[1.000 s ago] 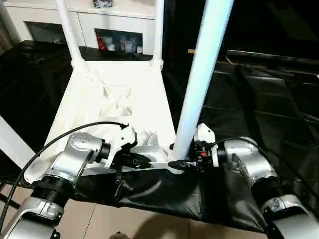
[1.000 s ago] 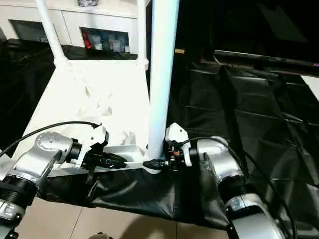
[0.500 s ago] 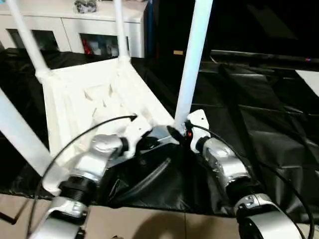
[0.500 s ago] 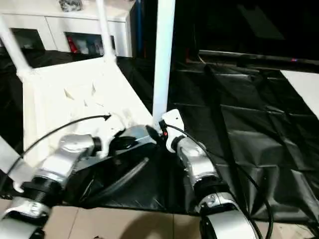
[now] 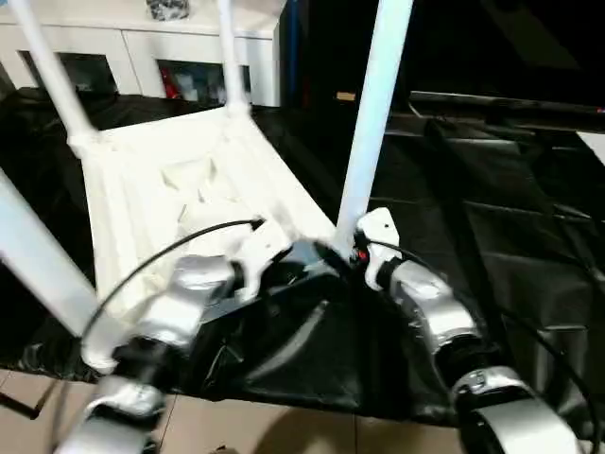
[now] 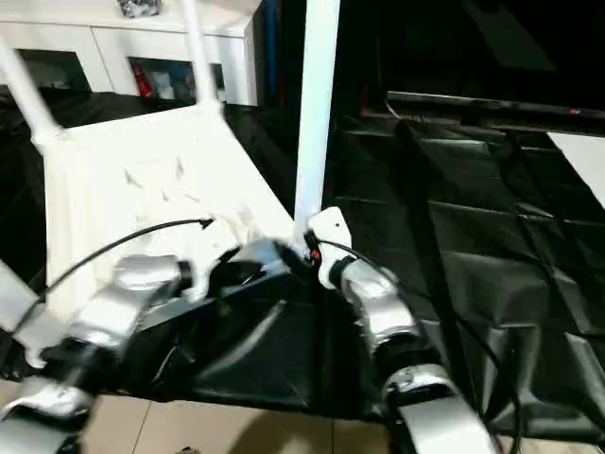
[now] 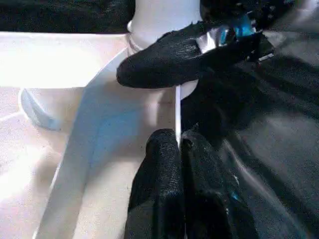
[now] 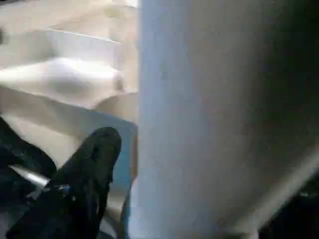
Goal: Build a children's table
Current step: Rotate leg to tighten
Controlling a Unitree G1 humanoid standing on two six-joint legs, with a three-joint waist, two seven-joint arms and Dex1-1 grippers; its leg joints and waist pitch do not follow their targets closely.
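The children's table lies upside down: a white ribbed tabletop (image 5: 189, 189) with tube legs standing in its corners. The near right leg (image 5: 373, 123) rises from the corner where both grippers meet. My left gripper (image 7: 178, 142) is shut on the tabletop's thin rim (image 7: 177, 107) right beside that corner. My right gripper (image 5: 346, 253) straddles the base of the leg (image 8: 199, 124). One of its black fingers (image 8: 97, 159) stands a little off the tube, so the jaws are open. Two far legs (image 5: 232, 57) and a near left leg (image 5: 38, 255) also stand upright.
A crumpled black cover (image 5: 492, 189) lies under and to the right of the tabletop. A white cabinet (image 5: 142, 43) with glass-fronted doors stands behind it. A dark bar (image 5: 510, 99) runs along the far right. Tiled floor (image 5: 284, 430) borders the cover's near edge.
The view has shifted. Against the cabinet, the tabletop has turned, its near right corner now further from me with both grippers still at it. More of the near left leg has come into view.
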